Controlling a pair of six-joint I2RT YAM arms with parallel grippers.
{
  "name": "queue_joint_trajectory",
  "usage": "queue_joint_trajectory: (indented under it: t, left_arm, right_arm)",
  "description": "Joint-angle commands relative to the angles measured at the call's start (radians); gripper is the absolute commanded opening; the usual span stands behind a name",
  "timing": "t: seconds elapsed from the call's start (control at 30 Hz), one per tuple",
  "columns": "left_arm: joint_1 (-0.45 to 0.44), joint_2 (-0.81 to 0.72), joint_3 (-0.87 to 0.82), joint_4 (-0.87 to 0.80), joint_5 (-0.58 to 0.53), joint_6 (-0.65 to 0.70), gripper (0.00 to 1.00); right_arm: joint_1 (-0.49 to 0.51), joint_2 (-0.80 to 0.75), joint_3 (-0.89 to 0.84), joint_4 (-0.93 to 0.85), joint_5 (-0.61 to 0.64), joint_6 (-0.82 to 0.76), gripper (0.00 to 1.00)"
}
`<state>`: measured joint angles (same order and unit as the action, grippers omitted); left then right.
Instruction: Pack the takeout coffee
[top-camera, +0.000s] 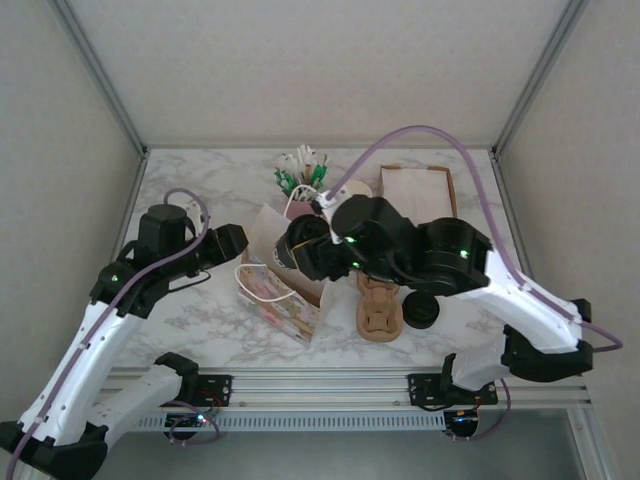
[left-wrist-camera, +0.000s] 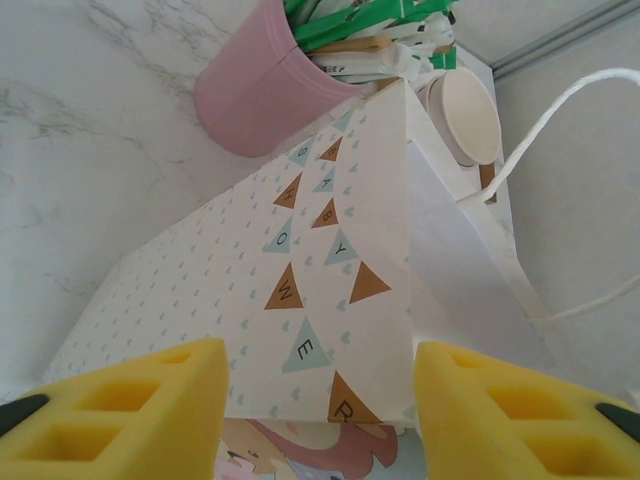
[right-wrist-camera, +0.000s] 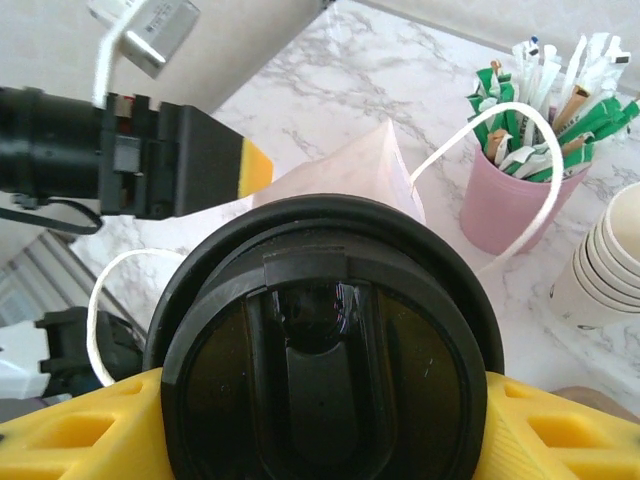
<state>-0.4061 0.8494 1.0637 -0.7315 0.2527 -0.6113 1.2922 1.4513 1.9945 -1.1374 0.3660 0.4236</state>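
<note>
Plainly, the small dark disposable coffee cup (right-wrist-camera: 320, 340) is the nearest thing to the right wrist camera. Its round black plastic lid is glossy, with a raised rim and a moulded sip flap down the middle. The right gripper (right-wrist-camera: 320, 432) is clamped on it, one yellow foam pad (right-wrist-camera: 80, 435) pressed against each side of the lid. From above, the cup hangs at the open mouth of the white paper gift bag (left-wrist-camera: 330, 260), near the middle of the marble-patterned table (top-camera: 200, 190). How far inside it sits I cannot tell.

The bag is smooth, creased paper printed with tiny hearts and a string of brown and teal triangular pennants bearing letters. It has thin white cord handles (right-wrist-camera: 500, 150) that loop loosely.

The left gripper (left-wrist-camera: 320, 415) stands with its blocky, notched yellow foam pads (left-wrist-camera: 130, 410) partly apart, both short of the bag's side panel. They do not pinch the paper.

Towards the far edge of the table stands a matte pink cylindrical cup (left-wrist-camera: 250, 100) stuffed with green and white paper-wrapped sticks. A stack of cream lidless paper cups (right-wrist-camera: 610, 260) sits just beside it. A brown moulded-pulp cup carrier (top-camera: 380, 315) lies close to the near edge, right of the bag.
</note>
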Motion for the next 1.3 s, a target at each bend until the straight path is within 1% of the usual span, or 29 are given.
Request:
queue_joint_trajectory:
  t: [0.0, 0.1, 0.17, 0.33, 0.47, 0.53, 0.67, 0.73, 0.83, 0.97, 1.13, 1.27]
  left_arm:
    - [-0.01, -0.043, -0.01, -0.063, -0.059, -0.008, 0.52]
    - [-0.01, -0.072, -0.011, -0.104, -0.1, 0.014, 0.54]
    - [-0.011, -0.084, -0.009, -0.123, -0.121, 0.03, 0.59]
    - [-0.009, -0.093, 0.046, -0.18, -0.194, 0.079, 0.67]
    - [-0.01, -0.086, 0.125, -0.234, -0.293, 0.125, 0.68]
    - [-0.008, -0.075, 0.159, -0.25, -0.33, 0.141, 0.69]
    - [0.012, -0.039, 0.204, -0.257, -0.384, 0.159, 0.65]
    - [0.033, -0.006, 0.216, -0.246, -0.364, 0.166, 0.63]
    - [0.074, 0.057, 0.232, -0.22, -0.299, 0.178, 0.61]
    - [0.114, 0.116, 0.215, -0.179, -0.269, 0.197, 0.59]
    - [0.161, 0.106, 0.119, -0.07, -0.185, 0.207, 0.58]
    - [0.21, 0.106, 0.076, -0.03, -0.135, 0.199, 0.57]
  right_arm:
    - [-0.018, 0.075, 0.067, -0.032, -0.022, -0.062, 0.6]
    - [-0.051, 0.141, 0.107, -0.032, -0.089, -0.097, 0.59]
    - [-0.062, 0.182, 0.136, -0.039, -0.124, -0.118, 0.59]
    - [-0.081, 0.298, 0.242, -0.086, -0.189, -0.181, 0.59]
    - [-0.099, 0.393, 0.336, -0.152, -0.211, -0.217, 0.58]
    - [-0.101, 0.425, 0.356, -0.161, -0.225, -0.247, 0.58]
    - [-0.104, 0.481, 0.387, -0.189, -0.222, -0.296, 0.58]
    - [-0.111, 0.501, 0.387, -0.19, -0.231, -0.315, 0.58]
    - [-0.122, 0.535, 0.397, -0.2, -0.235, -0.327, 0.57]
    - [-0.13, 0.571, 0.398, -0.208, -0.237, -0.341, 0.56]
    - [-0.133, 0.601, 0.389, -0.211, -0.233, -0.355, 0.55]
    - [-0.131, 0.611, 0.365, -0.199, -0.242, -0.366, 0.54]
